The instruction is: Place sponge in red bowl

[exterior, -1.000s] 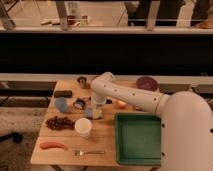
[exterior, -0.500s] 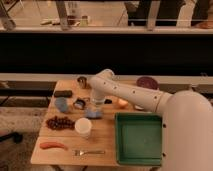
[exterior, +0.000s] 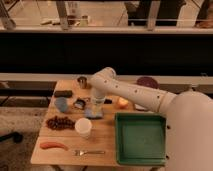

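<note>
The sponge [exterior: 63, 93], a flat oblong dark, nearly black pad, lies at the table's back left, well left of my gripper. My gripper [exterior: 95, 106] points down at the middle of the table, just above a paler lavender square pad [exterior: 94, 114]. Of the red bowl [exterior: 122, 102] only a small red-orange part shows, right of the gripper and partly hidden behind my arm. The sponge is apart from the gripper and nothing touches it.
Blue cup [exterior: 61, 104] and a small dark object [exterior: 80, 103] left of the gripper. Metal cup [exterior: 82, 81] behind. Purple bowl [exterior: 147, 81] back right. Green tray [exterior: 140, 140] front right. White cup [exterior: 83, 126], grapes [exterior: 59, 122], orange sausage-like thing [exterior: 53, 145], fork [exterior: 90, 152] in front.
My gripper has moved up a little from the table over the pale pad. The sponge and the other things have not moved.
</note>
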